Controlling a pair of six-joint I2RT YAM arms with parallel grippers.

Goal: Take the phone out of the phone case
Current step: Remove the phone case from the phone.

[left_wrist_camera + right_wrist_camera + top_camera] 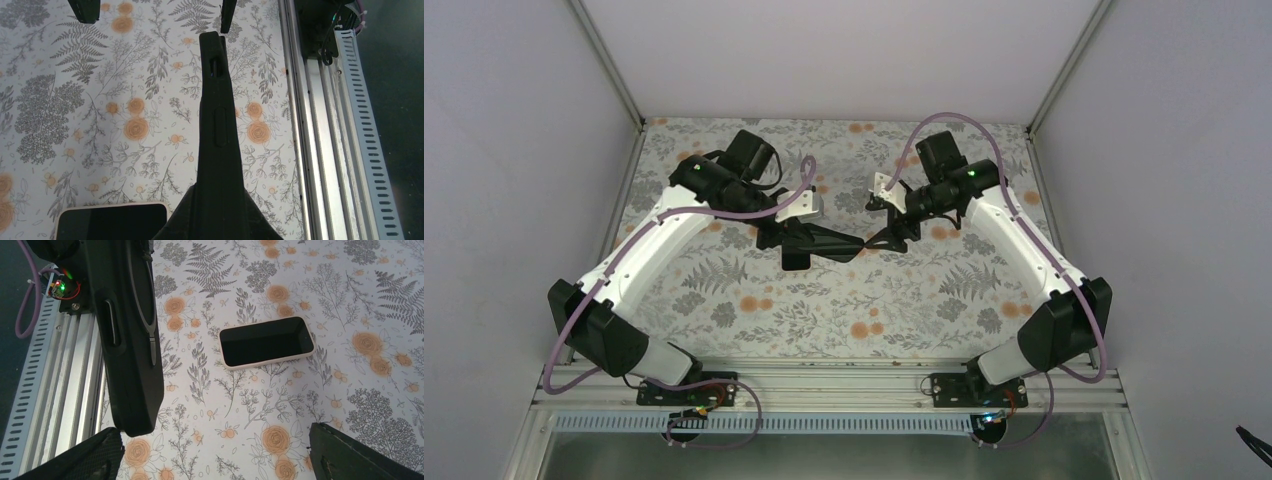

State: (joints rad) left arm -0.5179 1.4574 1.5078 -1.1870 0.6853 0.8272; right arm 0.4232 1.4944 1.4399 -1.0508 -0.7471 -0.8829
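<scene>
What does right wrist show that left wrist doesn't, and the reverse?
Right wrist only: the whole phone, flat on the table, screen up, apart from the phone case; a lit board beside the rail.
Left wrist only: the case seen edge-on, its tip close to one finger of the open right end effector.
Shared: case, phone (cut by the bottom edge in left wrist), floral table, rail, the right end effector's fingers.

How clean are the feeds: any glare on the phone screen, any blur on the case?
Right wrist: phone sharp, screen dark, no glare; case close to the lens, a thin highlight along its side. Left wrist: case a dark mass with little detail, phone cut by the bottom edge. Top external: even, soft light, faint shadows.
</scene>
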